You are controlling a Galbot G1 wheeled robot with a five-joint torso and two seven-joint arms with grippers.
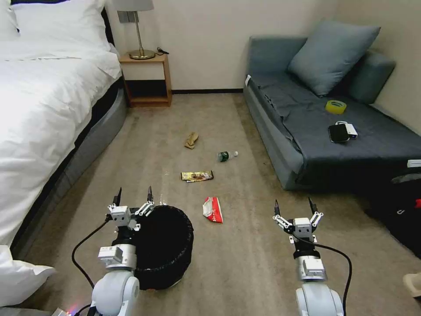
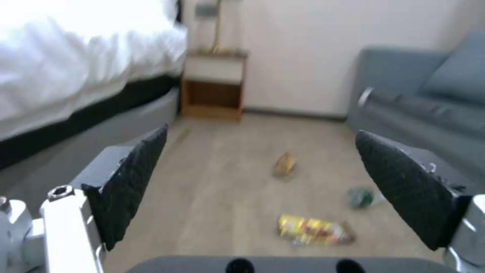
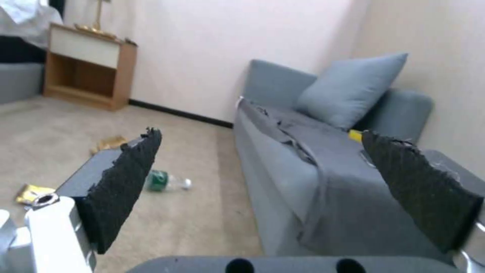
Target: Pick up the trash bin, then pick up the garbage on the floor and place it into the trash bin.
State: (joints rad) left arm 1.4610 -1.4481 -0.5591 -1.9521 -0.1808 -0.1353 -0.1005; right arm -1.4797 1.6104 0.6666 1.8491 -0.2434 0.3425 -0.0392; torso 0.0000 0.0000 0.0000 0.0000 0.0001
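Both grippers (image 1: 133,194) (image 1: 293,206) spread, empty; trash bin (image 1: 169,245) seemingly beside left; sofa (image 1: 307,131) flanks right.

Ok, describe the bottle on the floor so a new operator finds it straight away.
Start at the grey sofa and look down at the carpet off its left side. The small green bottle lies there on its side, white cap towards the sofa. It is the only green piece; the crumpled tan paper and yellow-brown wrapper nearby are flat litter.
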